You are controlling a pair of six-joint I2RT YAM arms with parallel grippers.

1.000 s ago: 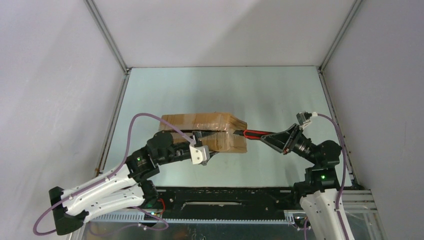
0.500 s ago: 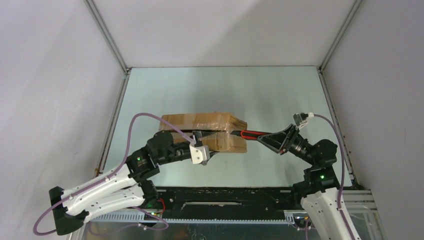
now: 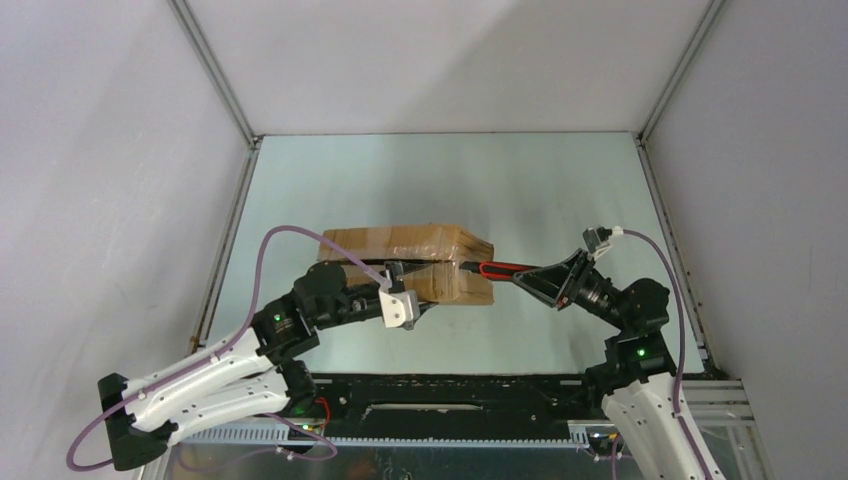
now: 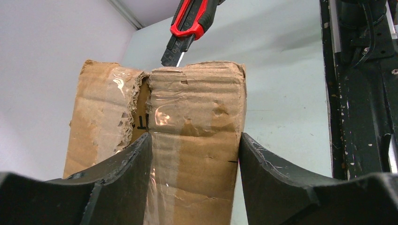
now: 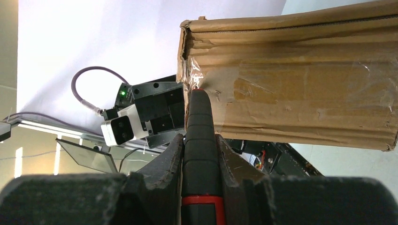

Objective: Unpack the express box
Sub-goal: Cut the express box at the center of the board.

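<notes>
The express box (image 3: 400, 243) is a brown taped cardboard carton held up over the table, left of its middle, with a dark slit along its length. My left gripper (image 3: 428, 288) is shut on its near half; in the left wrist view (image 4: 195, 140) one finger is in the slit and the other on the box's outer side. My right gripper (image 3: 535, 280) is shut on a red and black utility knife (image 3: 498, 268). The knife's tip meets the box's right end at the torn seam (image 4: 180, 56). In the right wrist view the knife (image 5: 201, 122) points at the box's taped corner (image 5: 291, 93), held by that gripper (image 5: 201, 143).
Grey enclosure walls with aluminium posts (image 3: 215, 80) stand around the pale green table (image 3: 450, 180). A black base rail (image 3: 450, 395) runs along the near edge between the arm bases.
My right gripper has moved a little to the left, bringing the knife's tip closer into the box's right end. The left gripper and the box have stayed put.
</notes>
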